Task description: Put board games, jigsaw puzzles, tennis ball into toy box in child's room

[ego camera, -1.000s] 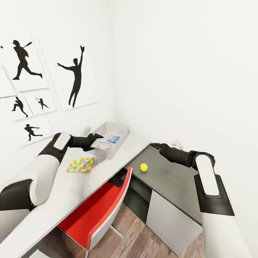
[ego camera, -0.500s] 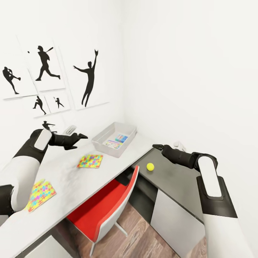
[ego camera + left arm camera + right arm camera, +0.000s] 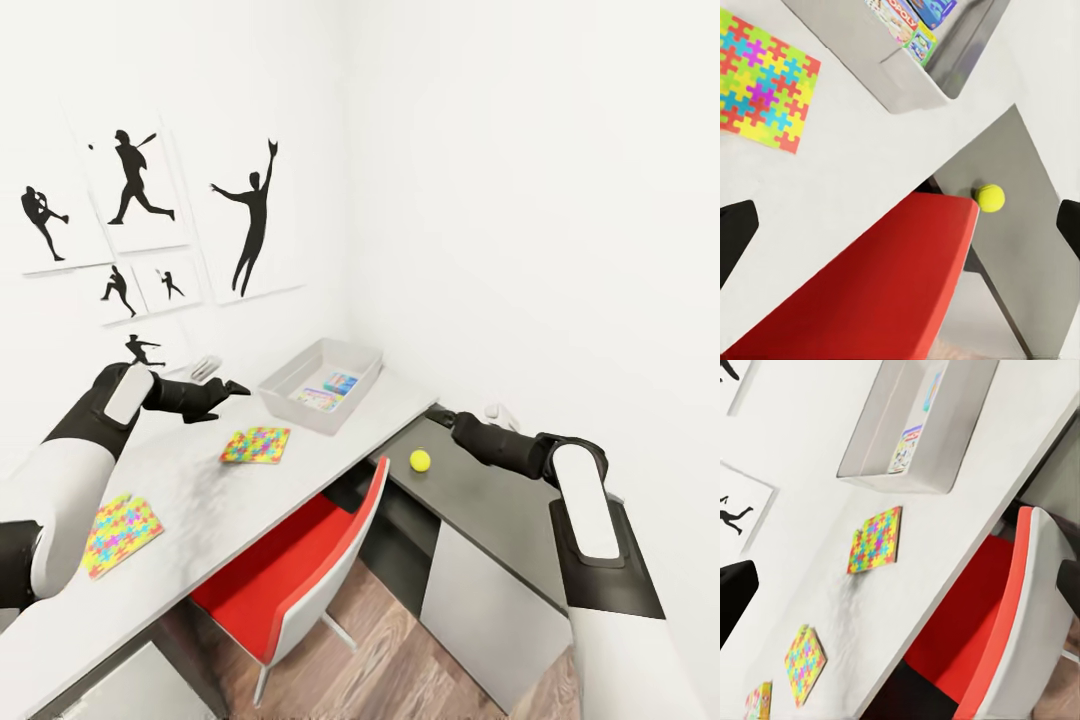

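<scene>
Tennis ball (image 3: 420, 460) lies apart from right fingers (image 3: 438, 412).

Pale table (image 3: 190, 500): toy box (image 3: 322, 385) far right, two jigsaw puzzles (image 3: 256, 444) (image 3: 120, 532) left, nearer. Lower dark section (image 3: 480, 510) right: tennis ball (image 3: 420, 460).

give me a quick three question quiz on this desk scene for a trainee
1. True or false: the small yellow-green tennis ball lies on the lower dark grey desk section.
2. How many multicoloured jigsaw squares lie on the pale desk top?
3. Multiple choice: the shallow pale grey toy box holds A) nothing B) printed game boxes C) the ball.

Key: 1 true. 2 two, the nearer jigsaw and the farther jigsaw. 3 B.
</scene>
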Controlling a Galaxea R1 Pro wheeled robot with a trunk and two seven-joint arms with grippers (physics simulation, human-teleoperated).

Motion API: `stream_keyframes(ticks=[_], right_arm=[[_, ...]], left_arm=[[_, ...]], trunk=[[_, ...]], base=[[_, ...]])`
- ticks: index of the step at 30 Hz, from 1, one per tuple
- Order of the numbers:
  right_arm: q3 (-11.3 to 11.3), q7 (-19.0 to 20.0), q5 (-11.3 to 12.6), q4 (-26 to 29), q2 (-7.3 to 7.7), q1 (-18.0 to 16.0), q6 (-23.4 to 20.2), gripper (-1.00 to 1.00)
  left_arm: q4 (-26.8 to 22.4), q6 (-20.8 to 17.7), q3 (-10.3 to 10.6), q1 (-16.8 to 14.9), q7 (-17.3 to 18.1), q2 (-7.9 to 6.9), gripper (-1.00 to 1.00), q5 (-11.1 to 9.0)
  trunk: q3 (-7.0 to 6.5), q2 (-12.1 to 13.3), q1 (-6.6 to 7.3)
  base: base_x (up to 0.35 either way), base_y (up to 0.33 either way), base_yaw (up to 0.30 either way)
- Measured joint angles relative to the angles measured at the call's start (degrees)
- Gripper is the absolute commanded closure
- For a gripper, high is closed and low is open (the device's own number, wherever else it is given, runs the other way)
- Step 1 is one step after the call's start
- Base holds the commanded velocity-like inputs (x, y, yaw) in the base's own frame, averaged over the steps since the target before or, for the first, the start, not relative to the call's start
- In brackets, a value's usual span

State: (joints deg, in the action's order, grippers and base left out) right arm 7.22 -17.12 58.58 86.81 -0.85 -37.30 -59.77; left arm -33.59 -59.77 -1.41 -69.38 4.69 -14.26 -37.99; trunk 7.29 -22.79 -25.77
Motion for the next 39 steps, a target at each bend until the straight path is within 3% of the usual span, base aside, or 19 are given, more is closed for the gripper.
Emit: stream_keyframes(ticks=[8, 19, 26, 39], right_arm=[[0.05, -0.07, -0.15, -0.02, -0.06, 0.01, 0.31, -1.00], [-0.03, -0.14, -0.23, 0.06, -0.11, 0.01, 0.24, -1.00], [-0.15, -0.22, -0.29, 0.06, -0.16, 0.01, 0.31, -1.00], [-0.17, -0.22, -0.30, -0.01, -0.14, 0.02, 0.29, -1.00]], left_arm=[[0.01, -0.01, 0.05, 0.09, 0.00, -0.15, -1.00, 0.09], [0.01, 0.00, 0.06, 0.23, 0.00, -0.25, -1.00, 0.26], [0.02, 0.00, 0.06, 0.39, 0.00, -0.25, -1.00, 0.27], [0.02, -0.01, 0.06, 0.64, 0.00, -0.61, -1.00, 0.39]], trunk=[[-0.14, 0.01, -0.01], [-0.15, 0.00, -0.01], [-0.14, 0.00, -0.01], [-0.14, 0.01, 0.03]], base=[[-0.305, 0.000, 0.184], [-0.327, 0.000, 0.025], [-0.310, 0.000, 0.241], [-0.045, 0.049, 0.288]])
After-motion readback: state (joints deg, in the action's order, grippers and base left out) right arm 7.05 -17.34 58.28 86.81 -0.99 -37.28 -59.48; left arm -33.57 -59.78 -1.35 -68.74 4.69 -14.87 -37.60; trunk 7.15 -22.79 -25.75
